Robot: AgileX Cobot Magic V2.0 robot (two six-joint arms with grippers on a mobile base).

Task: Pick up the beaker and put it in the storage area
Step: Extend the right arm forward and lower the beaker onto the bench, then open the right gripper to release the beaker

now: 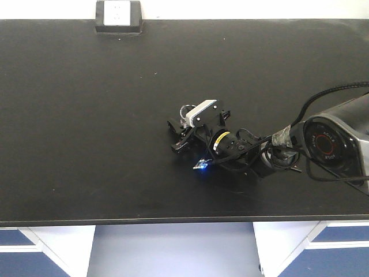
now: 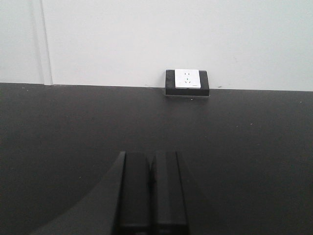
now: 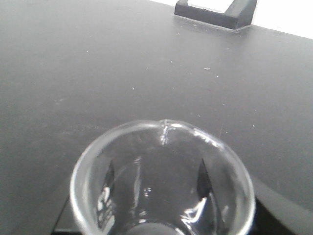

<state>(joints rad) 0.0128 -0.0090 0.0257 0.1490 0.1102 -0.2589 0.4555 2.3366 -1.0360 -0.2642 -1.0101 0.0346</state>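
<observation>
Right pincer [image 1: 183, 134], centre of the front view, clamped on the beaker [image 3: 164, 181], which sits upright between its fingers, rim filling the lower wrist frame. Left pincer [image 2: 151, 188] closed together, empty. Below lies the storage area desk [image 1: 86, 115]; socket box [image 1: 118, 17] upper left. Only release remains, apparently.

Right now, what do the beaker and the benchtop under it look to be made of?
The beaker looks like clear glass: see-through wall, bright glints along its thick flared rim. The benchtop seems a matte black hard surface, maybe resin or laminate; it shows only faint, dull reflections and pale dust specks.
</observation>
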